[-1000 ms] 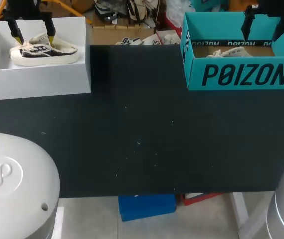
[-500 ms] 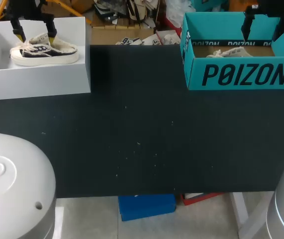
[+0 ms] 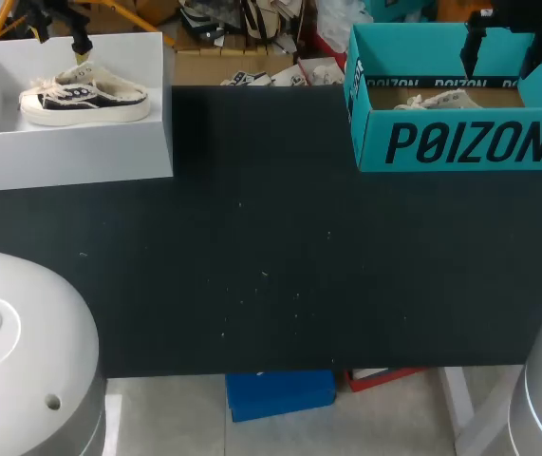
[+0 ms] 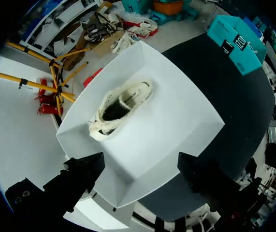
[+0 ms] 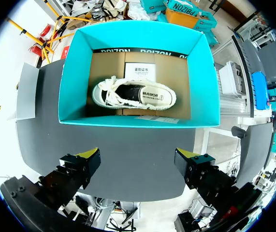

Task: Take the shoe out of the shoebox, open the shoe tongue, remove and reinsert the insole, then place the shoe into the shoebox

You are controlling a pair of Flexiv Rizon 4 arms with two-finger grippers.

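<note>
A: Now, left gripper (image 4: 140, 170) status?
B: Fingers apart, holding nothing, over the white box (image 4: 176, 125). A shoe (image 4: 121, 104) sits upright inside it.
A: Right gripper (image 5: 137, 162)?
B: Fingers apart, holding nothing, over the teal box (image 5: 128, 118) — a second shoe (image 5: 134, 94) lies inside.

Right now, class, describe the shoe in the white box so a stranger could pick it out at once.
Start at the black table; at its far left corner sits an open white box. The shoe lies inside on its sole. Unlike the pale shoe in the teal box opposite, it has dark sides above a cream sole.
</note>
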